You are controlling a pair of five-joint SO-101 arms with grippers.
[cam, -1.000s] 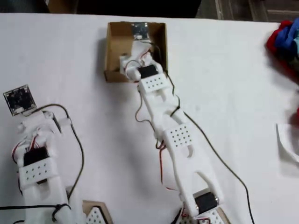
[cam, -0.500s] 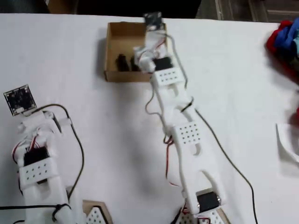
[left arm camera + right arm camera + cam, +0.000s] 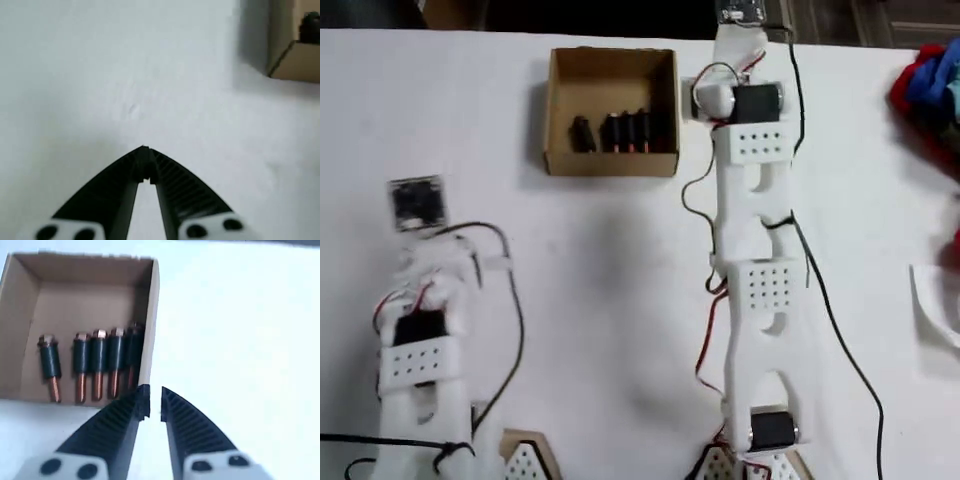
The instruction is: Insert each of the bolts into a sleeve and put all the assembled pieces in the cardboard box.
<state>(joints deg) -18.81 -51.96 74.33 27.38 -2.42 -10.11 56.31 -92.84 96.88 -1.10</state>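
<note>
Cardboard box (image 3: 85, 270): matt brown paperboard. Bolts (image 3: 81, 387) coppery shiny metal, sleeves (image 3: 98, 356) matt black. Right gripper (image 3: 154, 401) fingers (image 3: 117, 422) black ribbed plastic; table (image 3: 240, 330) white, matt.

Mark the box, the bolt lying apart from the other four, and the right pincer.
box (image 3: 80, 269): right wrist view, back wall.
lone bolt (image 3: 50, 362): right wrist view, black sleeve.
right pincer (image 3: 154, 396): right wrist view, midway between fingertips.
</note>
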